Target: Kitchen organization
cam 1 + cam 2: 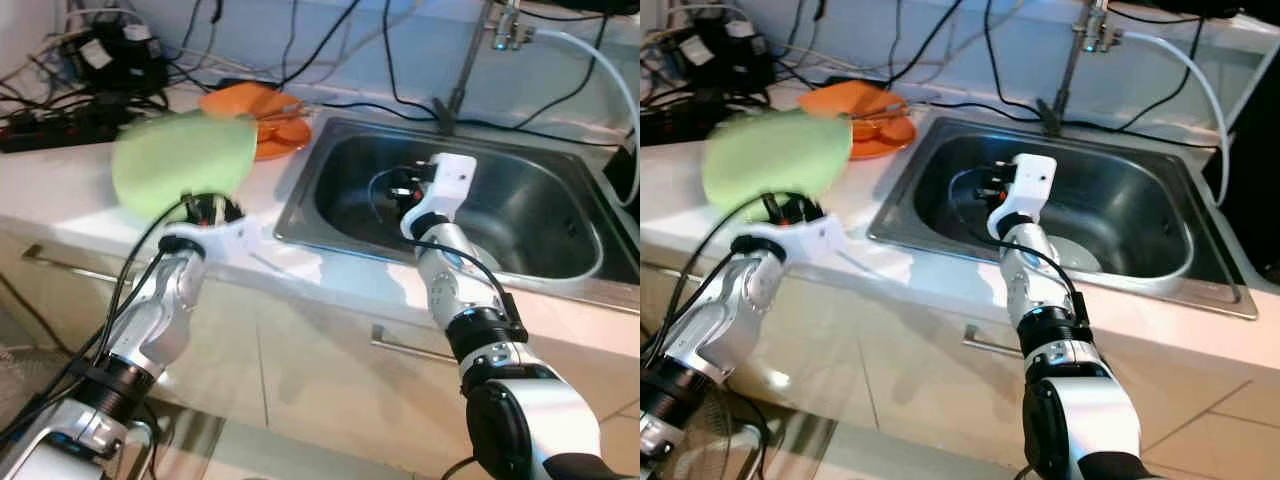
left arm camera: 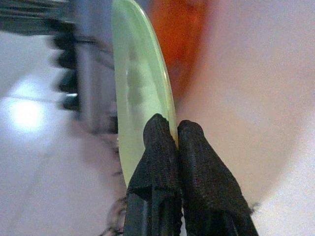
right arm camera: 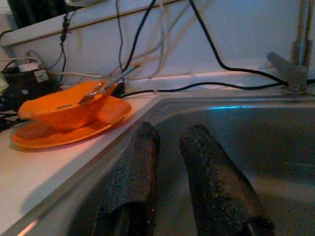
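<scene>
Left end effector closed on the rim of a round pale green plastic plate, both black fingers pinched against its edge near the bottom; plate held up off the white table, standing nearly on edge above the table's front part, somewhat blurred in the head views

Just behind the green plate, nearer the wall, a shallow orange plastic bowl resting on a flat orange plastic plate, with a thin metal utensil leaning in the bowl and sticking out toward the sink side; orange pair sitting on the table right beside the left rim of the stainless steel sink

Right end effector reaching over the sink's front edge and hovering above the basin, black fingers slightly parted with a narrow gap between them, holding nothing and touching nothing visible

Round pale drain area at the bottom of the basin just beyond the right forearm

Chrome tap rising from the back rim of the sink, with a white hose curving off to the right

Black power strip and tangle of black cables at the far left rear of the table, well apart from the sink; more black cables hanging down the white wall behind
</scene>
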Controlling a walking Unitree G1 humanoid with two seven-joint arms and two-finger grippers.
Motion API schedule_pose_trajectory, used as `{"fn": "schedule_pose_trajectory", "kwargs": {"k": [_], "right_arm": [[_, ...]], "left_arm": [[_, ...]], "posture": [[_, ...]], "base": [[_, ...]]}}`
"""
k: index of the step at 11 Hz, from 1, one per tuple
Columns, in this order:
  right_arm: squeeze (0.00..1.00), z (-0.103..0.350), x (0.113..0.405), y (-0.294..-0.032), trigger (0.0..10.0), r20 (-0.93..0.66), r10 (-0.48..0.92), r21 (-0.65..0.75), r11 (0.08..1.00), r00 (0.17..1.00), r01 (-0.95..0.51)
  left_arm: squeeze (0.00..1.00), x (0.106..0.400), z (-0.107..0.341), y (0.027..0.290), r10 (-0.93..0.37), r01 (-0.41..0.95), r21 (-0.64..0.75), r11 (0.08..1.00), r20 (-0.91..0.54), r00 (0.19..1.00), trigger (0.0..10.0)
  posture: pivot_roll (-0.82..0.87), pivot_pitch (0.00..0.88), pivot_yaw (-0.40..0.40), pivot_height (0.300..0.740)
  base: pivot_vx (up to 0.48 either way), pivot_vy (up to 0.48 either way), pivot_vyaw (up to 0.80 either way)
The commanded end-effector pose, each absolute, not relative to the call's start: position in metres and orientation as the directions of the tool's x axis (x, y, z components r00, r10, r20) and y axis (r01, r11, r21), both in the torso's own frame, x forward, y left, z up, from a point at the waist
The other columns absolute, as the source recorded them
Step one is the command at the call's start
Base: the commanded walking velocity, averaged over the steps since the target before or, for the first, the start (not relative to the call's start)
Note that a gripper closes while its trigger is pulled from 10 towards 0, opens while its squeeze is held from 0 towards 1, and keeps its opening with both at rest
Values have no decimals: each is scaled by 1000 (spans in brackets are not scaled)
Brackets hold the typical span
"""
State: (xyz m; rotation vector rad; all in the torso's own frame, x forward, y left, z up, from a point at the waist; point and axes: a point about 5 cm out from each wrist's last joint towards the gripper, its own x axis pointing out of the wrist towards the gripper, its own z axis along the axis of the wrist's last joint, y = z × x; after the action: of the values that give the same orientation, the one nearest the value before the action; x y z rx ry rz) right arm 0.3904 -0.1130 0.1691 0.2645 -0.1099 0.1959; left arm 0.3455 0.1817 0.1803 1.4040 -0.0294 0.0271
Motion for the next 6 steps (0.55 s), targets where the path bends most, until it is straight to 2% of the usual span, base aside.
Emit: {"fn": "schedule_pose_trajectory", "kwargs": {"k": [1,3,6], "right_arm": [[0,169,391,-115,10000,128,170,253,947,977,-198],[0,169,391,-113,10000,130,177,254,945,976,-205],[0,169,391,-113,10000,130,178,254,945,975,-206]], "left_arm": [[0,346,213,172,-24,-203,964,172,210,977,10000],[0,341,207,159,-59,-183,963,197,198,978,10000],[0,340,207,157,-64,-182,963,201,198,978,10000]], "posture": [[279,0,-46,740],[280,0,-46,740],[280,0,-45,740]], "base": [[0,0,0],[0,0,0],[0,0,0]]}}
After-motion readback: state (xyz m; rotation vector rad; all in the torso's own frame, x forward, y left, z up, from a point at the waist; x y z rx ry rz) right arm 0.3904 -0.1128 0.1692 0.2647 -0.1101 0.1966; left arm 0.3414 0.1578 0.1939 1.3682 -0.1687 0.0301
